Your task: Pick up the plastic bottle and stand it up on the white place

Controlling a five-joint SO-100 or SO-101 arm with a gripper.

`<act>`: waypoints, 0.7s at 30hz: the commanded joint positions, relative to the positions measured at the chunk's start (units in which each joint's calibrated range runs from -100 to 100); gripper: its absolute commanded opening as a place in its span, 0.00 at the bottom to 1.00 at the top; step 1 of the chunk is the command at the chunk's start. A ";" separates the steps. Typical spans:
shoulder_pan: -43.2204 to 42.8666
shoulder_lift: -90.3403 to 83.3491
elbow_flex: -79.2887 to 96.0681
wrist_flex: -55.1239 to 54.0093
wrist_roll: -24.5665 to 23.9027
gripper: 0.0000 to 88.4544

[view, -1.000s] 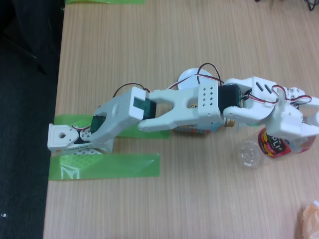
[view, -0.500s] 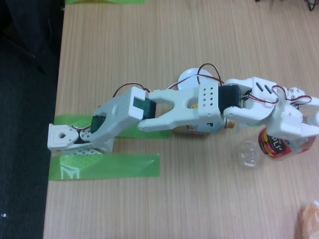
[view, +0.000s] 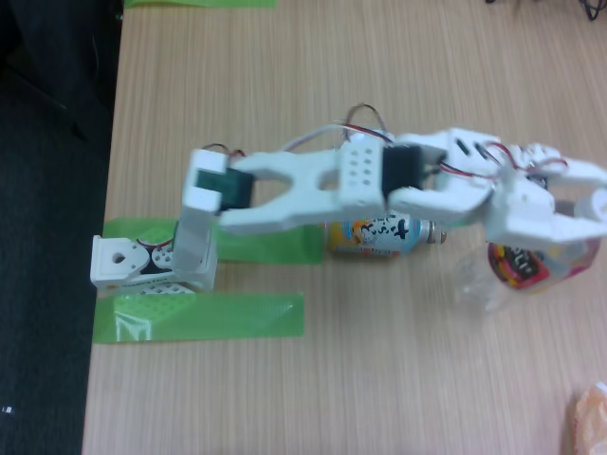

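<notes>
- Here, in the fixed view, the white arm (view: 313, 180) reaches from its base (view: 142, 265) at the lower left of the frame across to the right edge, above a light wooden worktop (view: 285, 76).
- The end effector (view: 583, 223) is at the far right of the frame, and it is blurred. Its fingers lie on both sides of the plastic bottle (view: 522, 263) and seem to pinch it, but I cannot tell this for sure because of the blur.
- The plastic bottle is at the right of the frame, just under the end effector. Its red, black and yellow label faces the camera, and the clear part of its body (view: 474, 280) points to the left of the label. The clear part is smeared, so its exact tilt is not readable.
- A shorter bottle-can (view: 379, 237) with an orange and blue print lies on its side in the middle of the frame, partly under the arm. Its gold cap (view: 434, 232) points to the right.
- Strips of green tape (view: 209, 318) are on the worktop at the lower left, around the base.
- A pale orange thing (view: 588, 417) is at the lower right corner, cut by the frame edge.
</notes>
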 commanded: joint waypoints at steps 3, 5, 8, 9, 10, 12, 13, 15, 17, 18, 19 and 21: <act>0.02 -14.43 9.81 -5.92 -0.17 0.13; -0.35 -17.62 12.26 -6.17 -0.17 0.13; -0.50 -21.32 15.79 -6.00 -0.17 0.13; -0.57 -22.66 17.15 -6.00 -0.17 0.13; -0.57 -24.01 18.51 -6.09 -0.17 0.13; -0.65 -27.45 21.86 -5.57 -0.17 0.13; -1.02 -29.21 23.76 -5.57 -0.17 0.13; -2.35 -33.33 28.56 -6.09 -0.17 0.13; -3.39 -37.03 32.81 -6.26 -0.17 0.13; -4.06 -38.87 35.07 -6.26 -0.17 0.13; -4.94 -40.64 36.80 -6.26 -0.17 0.13; -6.80 -44.17 40.14 -6.26 -0.17 0.13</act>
